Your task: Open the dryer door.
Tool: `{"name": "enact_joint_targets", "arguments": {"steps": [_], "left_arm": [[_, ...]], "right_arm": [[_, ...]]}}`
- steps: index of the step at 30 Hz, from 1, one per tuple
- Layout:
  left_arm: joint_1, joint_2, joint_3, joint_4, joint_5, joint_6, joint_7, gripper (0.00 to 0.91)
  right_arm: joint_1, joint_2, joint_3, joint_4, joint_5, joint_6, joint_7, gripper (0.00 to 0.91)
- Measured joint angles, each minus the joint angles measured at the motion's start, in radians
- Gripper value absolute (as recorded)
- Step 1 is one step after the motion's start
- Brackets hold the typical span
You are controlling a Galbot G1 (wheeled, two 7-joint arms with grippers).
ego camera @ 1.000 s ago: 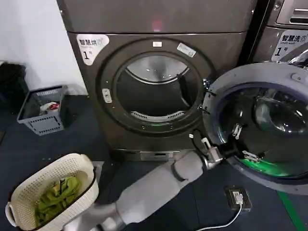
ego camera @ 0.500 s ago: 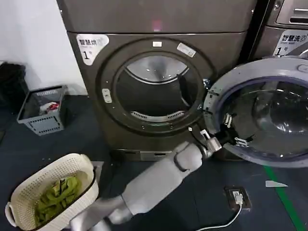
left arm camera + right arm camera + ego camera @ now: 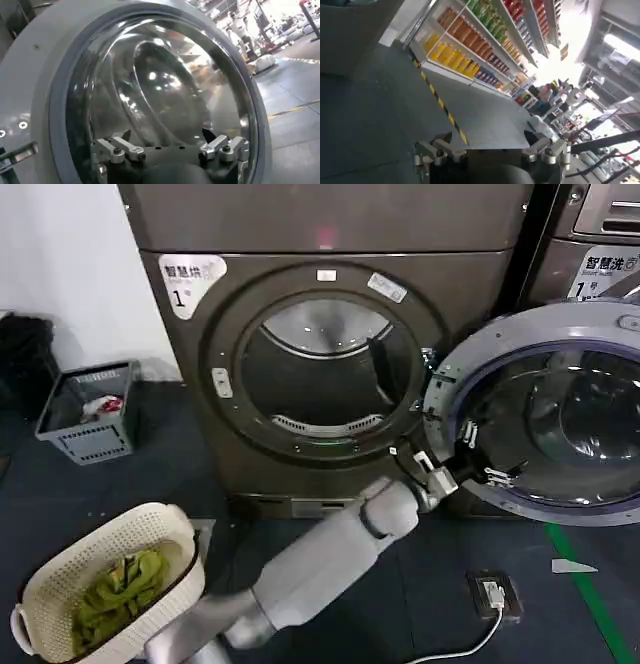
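The bronze-grey dryer [image 3: 200, 434] stands with its drum mouth [image 3: 320, 374] uncovered. The dryer door [image 3: 520, 324] hangs swung out to the right, its pale grey inner rim and dark glass facing me. My left arm reaches from the lower left up to the door's lower left edge. There my left gripper [image 3: 483, 454] is open, right against the inner side, with nothing between its fingers. The left wrist view has the domed door glass [image 3: 165, 85] directly ahead of the open left gripper [image 3: 166, 135]. My right gripper [image 3: 487, 137] is open and points at bare floor.
A white laundry basket [image 3: 40, 584] with green clothes sits on the floor at front left. A grey crate [image 3: 88, 439] stands by the wall. The second machine [image 3: 590, 244] is behind the open door. A floor socket with a cable [image 3: 493, 594] lies below the door.
The door has swung farther back to the right, toward the second machine. My left gripper sank a little with it. In the last half second almost nothing moved.
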Motion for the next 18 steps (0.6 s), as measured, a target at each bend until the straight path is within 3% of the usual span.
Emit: {"name": "enact_joint_targets", "arguments": {"steps": [13,18], "left_arm": [[0.043,0.000,0.034,-0.103,-0.035,0.037,0.009,0.907],[0.062,0.000,0.056,-0.166,-0.083,0.092,0.011,0.907]], "right_arm": [[-0.001,-0.009,-0.005,-0.009,-0.001,0.000,-0.009,0.907],[-0.002,-0.009,-0.007,-0.009,-0.002,0.000,-0.015,0.907]]}}
